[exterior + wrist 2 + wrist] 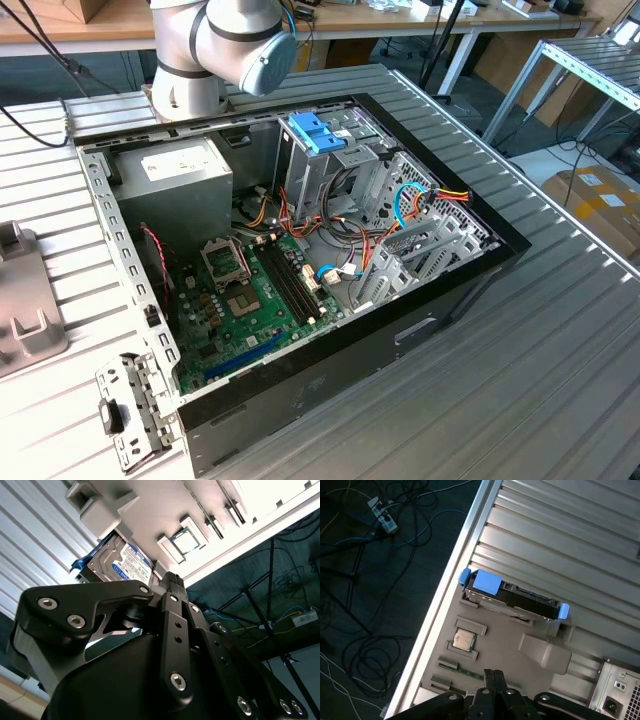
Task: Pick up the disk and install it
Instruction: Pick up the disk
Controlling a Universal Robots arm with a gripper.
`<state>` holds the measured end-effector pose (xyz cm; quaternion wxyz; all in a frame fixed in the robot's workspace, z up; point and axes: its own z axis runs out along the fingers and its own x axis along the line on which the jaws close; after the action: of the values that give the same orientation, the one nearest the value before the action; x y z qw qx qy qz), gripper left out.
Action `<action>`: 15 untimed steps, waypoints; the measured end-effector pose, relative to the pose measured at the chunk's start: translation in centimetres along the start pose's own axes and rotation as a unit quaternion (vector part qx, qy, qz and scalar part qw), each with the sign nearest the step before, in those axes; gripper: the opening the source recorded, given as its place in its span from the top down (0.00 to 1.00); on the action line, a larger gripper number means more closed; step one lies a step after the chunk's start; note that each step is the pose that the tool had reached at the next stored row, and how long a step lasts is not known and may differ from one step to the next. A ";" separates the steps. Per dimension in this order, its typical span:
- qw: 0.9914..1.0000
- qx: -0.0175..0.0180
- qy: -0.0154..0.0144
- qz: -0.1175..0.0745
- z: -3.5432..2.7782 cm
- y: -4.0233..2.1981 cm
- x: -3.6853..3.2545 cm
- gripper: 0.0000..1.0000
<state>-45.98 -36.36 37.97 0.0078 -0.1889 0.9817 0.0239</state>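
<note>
Disk (520,597) stands on its long edge in a slot at one end of the grey holder (495,630), its white label face (127,565) leaning slightly in the second wrist view. A blue frame (486,582) clips around it, with a tab at each end. Set like this, the disk offers its narrow upper edge upward, probably so that a downward reach can pinch it across its thickness.

Further along the holder from the disk, a processor chip (464,640) lies flat in its own square pocket, apart from the disk. Each part seems to have a seat that fixes where it waits.

The tool (493,672) hangs above the holder beyond the chip, well apart from the disk. Its two fingers are closed together with nothing between them, and in the second wrist view the tool (172,577) points toward the holder. So the pick has not yet been made.

The holder rests on the ribbed metal desk (560,530), close to the desk's edge, with loose cables (380,645) on the floor beyond. The open computer case (400,330) lies on the same desk beside the holder. Its drive cage (318,130), with blue tabs, faces upward and looks like the likely seat for the disk. The arm (230,40) rises behind the case.
</note>
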 end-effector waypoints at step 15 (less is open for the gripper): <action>0.999 -0.001 0.002 -0.036 0.00 0.00 0.00 0.89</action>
<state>-45.98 -36.37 37.97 0.0070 -0.2243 0.9742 0.0241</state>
